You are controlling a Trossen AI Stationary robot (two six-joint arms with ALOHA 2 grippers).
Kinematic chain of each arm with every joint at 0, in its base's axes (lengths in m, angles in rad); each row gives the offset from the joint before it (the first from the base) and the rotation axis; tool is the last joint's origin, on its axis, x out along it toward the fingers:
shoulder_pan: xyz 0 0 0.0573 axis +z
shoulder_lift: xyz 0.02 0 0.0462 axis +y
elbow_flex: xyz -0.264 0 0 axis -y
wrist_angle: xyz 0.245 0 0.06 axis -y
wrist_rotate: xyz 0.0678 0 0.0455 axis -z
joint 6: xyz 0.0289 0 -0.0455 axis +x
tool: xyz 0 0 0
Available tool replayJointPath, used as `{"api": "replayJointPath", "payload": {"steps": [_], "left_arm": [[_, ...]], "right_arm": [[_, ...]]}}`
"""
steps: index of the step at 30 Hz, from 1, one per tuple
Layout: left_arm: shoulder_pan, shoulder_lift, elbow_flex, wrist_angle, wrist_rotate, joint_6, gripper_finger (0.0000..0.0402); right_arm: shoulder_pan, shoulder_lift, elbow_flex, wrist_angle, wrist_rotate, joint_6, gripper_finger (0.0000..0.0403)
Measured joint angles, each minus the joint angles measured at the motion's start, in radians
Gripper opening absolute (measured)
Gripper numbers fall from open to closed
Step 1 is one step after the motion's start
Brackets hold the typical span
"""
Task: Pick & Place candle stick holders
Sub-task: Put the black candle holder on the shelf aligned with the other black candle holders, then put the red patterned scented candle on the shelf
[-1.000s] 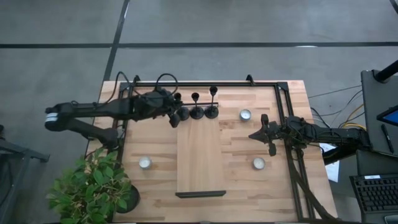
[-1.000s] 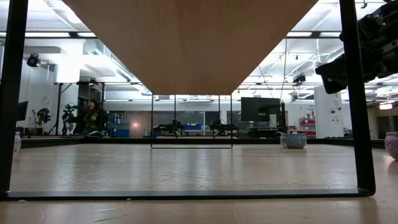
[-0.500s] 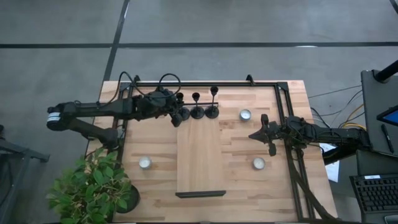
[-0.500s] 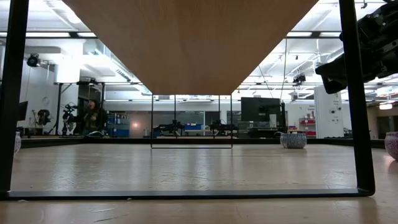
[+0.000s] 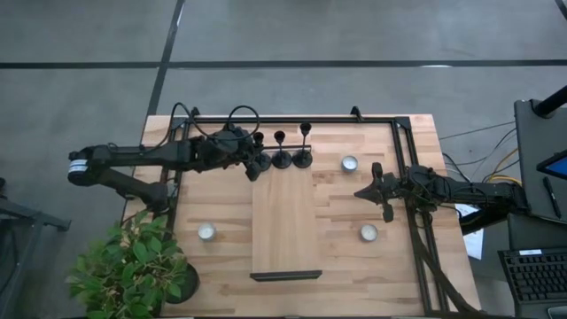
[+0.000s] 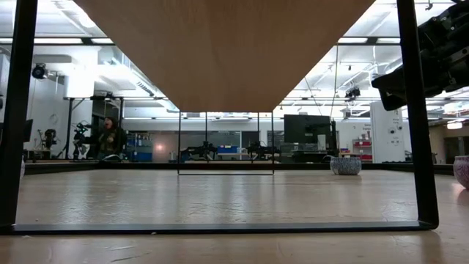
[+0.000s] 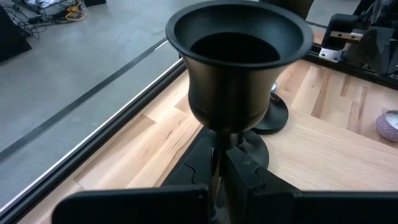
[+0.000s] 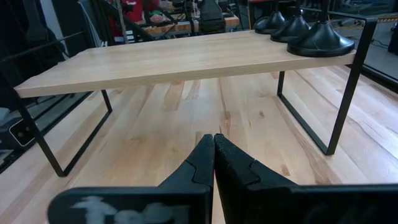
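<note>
Gripping the stem of one candle stick holder (image 7: 239, 62) at the raised shelf's (image 5: 285, 221) far end, the left gripper (image 5: 251, 161) stays clenched beside two others; the right gripper (image 5: 361, 191) waits with jaws shut.

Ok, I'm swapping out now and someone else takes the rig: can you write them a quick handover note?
Left gripper: shut on the stem of the leftmost candle stick holder, at the far end of the raised wooden shelf.
Right gripper: shut, empty, waiting over the table beside the shelf.
Two other holders stand in the same row on that end. Three tealights sit on the table.
Done: two holders stand free.
Left: apparently settle the gripped holder and release it.
</note>
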Motion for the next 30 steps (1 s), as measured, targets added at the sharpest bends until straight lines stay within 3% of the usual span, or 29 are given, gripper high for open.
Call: {"api": "replayJointPath", "payload": {"steps": [8, 20, 30], "left_arm": [[0.0, -0.001, -0.001, 0.005, 0.002, 0.0, 0.0014], [0.0, 0.001, -0.006, -0.007, 0.007, -0.007, 0.0096], [-0.001, -0.015, -0.005, -0.071, 0.031, -0.005, 0.0108]], "right_arm": [[0.0, 0.0, 0.0, 0.0, 0.0, 0.0, 0.0008], [0.0, 0.0, 0.0, 0.0, 0.0, 0.0, 0.0008], [0.0, 0.0, 0.0, 0.0, 0.0, 0.0, 0.0008]]}}
